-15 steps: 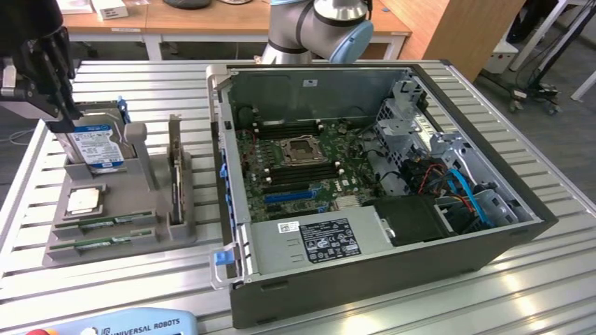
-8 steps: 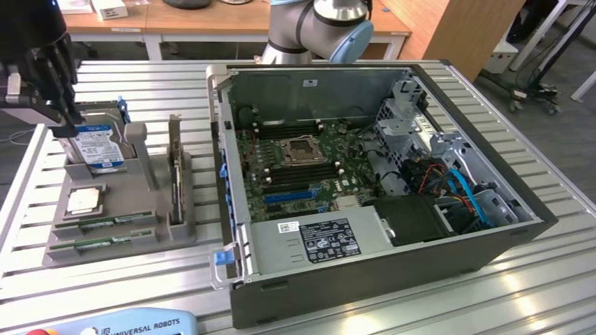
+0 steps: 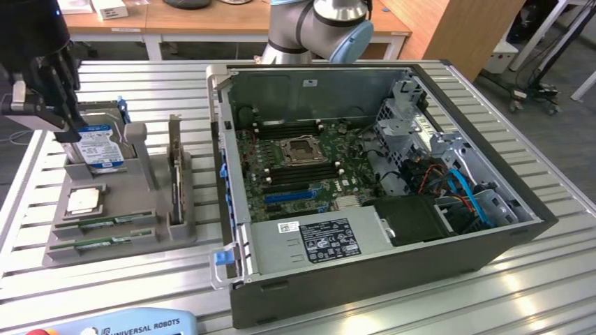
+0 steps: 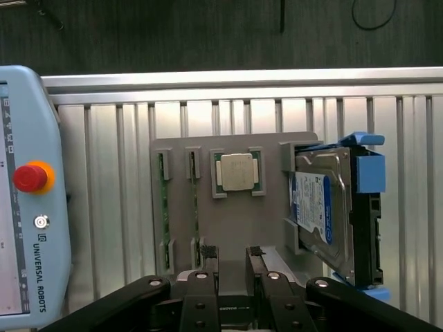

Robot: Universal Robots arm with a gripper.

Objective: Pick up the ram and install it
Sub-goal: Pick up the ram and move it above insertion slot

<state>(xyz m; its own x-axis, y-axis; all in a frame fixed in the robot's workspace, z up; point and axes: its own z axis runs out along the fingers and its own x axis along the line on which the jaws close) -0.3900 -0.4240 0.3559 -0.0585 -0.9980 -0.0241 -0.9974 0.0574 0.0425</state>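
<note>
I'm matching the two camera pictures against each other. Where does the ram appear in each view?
Exterior view: the ram, two green sticks, sits in slots of the grey holder on the exterior view's left, nearer the camera than the processor chip.
Wrist view: the ram stands in two parallel slots of the grey holder, on the side of the processor chip away from the hard drive.
Shared landmark: the processor chip.

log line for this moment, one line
gripper: open, empty, above grey holder | ram sticks: in holder slots, untouched | pc case: open
</note>
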